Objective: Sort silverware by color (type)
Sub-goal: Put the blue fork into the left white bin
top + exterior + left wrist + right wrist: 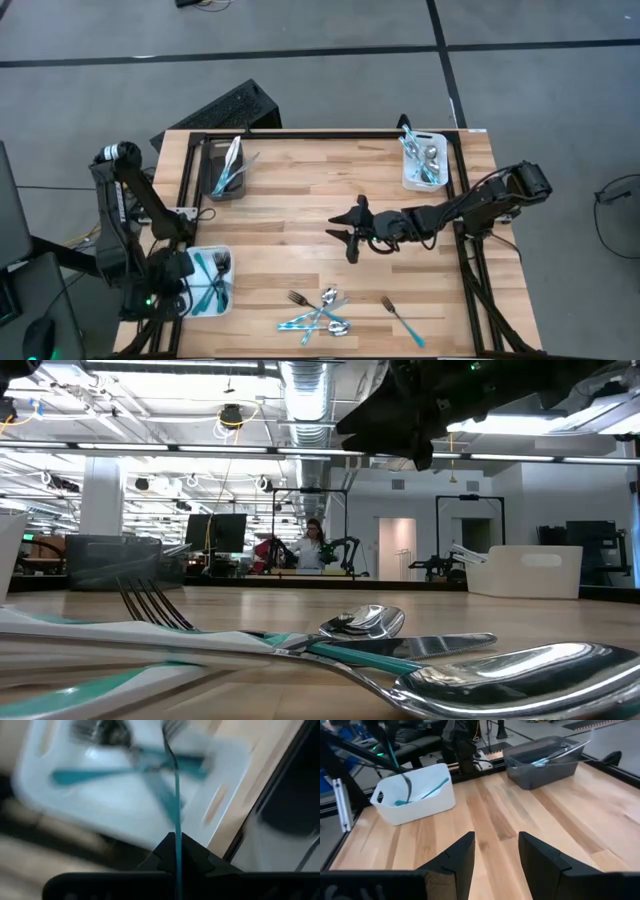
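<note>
My left gripper (176,842) is at the table's near left corner, over a white bin (208,255). It is shut on a teal-handled fork (175,780), whose tines (172,727) point down into the bin. Other teal-handled pieces (100,772) lie in that bin. My right gripper (350,235) hangs open and empty above the middle of the table, its two fingers (462,857) apart over bare wood. A pile of silver and teal-handled silverware (320,312) lies at the near edge, with a lone teal-handled fork (402,320) to its right. My left gripper pinches the fork's teal handle at its free end (176,822) between its two fingers, which lie along the fork. The fingers come from above, pointing down. The fork hangs below them, tines down over the bin; the right wrist view shows it too (395,755).
A dark bin (225,170) with silver pieces stands at the far left. A second white bin (425,160) with silverware stands at the far right. A black frame rail (320,137) runs round the table. A person (312,545) is far behind the table.
</note>
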